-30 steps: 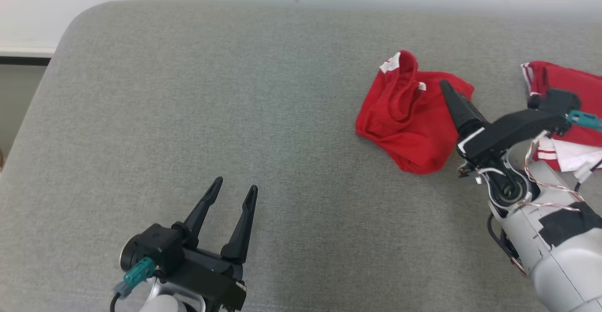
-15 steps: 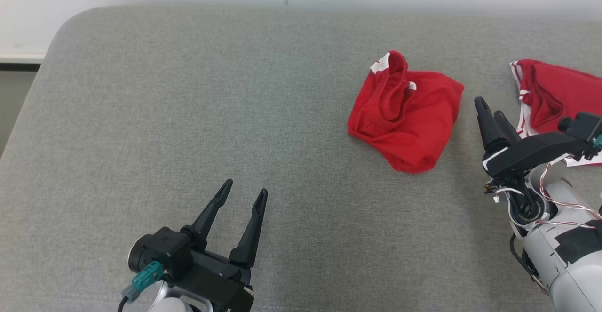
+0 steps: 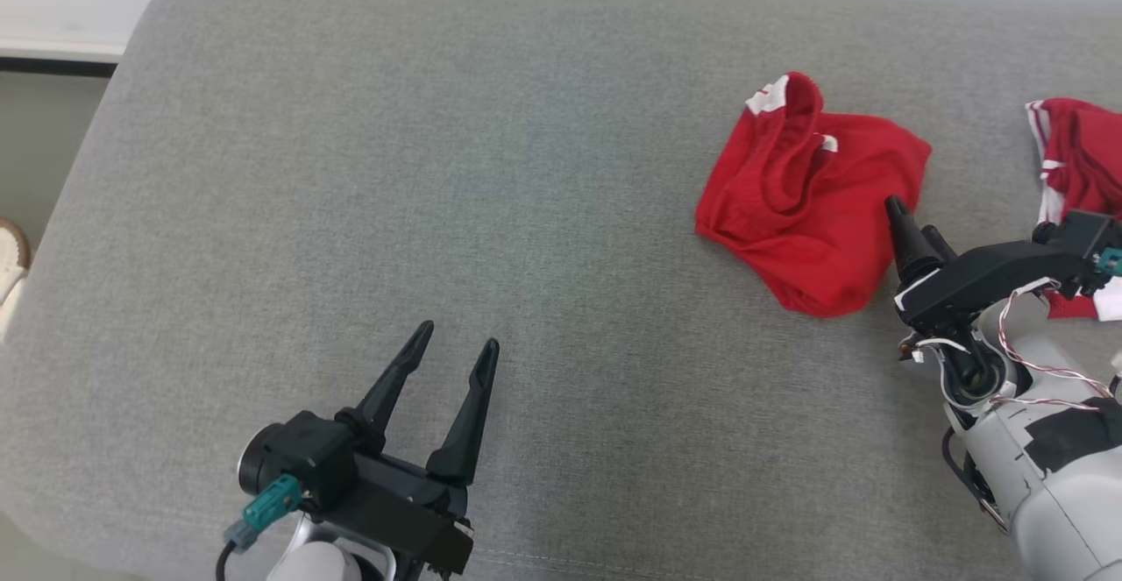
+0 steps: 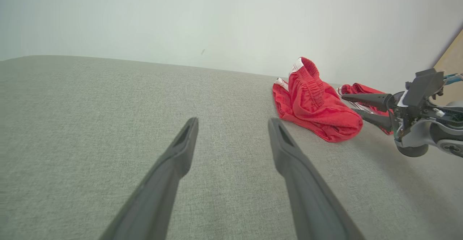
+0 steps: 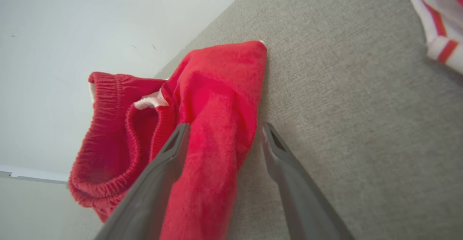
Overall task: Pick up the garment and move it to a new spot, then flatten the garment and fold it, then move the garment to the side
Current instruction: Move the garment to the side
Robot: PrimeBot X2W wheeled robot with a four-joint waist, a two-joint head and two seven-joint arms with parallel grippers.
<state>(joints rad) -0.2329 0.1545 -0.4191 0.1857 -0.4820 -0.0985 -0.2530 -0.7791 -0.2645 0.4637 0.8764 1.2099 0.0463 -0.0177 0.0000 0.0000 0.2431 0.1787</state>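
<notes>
The garment point(image 3: 806, 195) is a crumpled pair of red shorts with white trim, lying on the right part of the grey cushion point(image 3: 438, 169). My right gripper point(image 3: 912, 220) is open at its right edge. In the right wrist view the gripper point(image 5: 225, 127) straddles the garment point(image 5: 213, 99), with one finger over red cloth and the other over bare cushion. My left gripper point(image 3: 458, 336) is open and holds nothing, low on the left and far from the cloth. The left wrist view has that gripper point(image 4: 233, 120), the garment point(image 4: 314, 106) and the right gripper point(image 4: 349, 103).
A second red garment with white stripes point(image 3: 1078, 152) lies at the far right, behind my right arm, and its edge point(image 5: 434, 15) is in the right wrist view. The cushion's rounded left edge point(image 3: 96, 178) drops off, with a pale object point(image 3: 10, 257) beyond it.
The head view has shifted. Half a second ago my right gripper stood off to the right of the garment. Now its fingertips reach over the garment's right edge. The left gripper stays open.
</notes>
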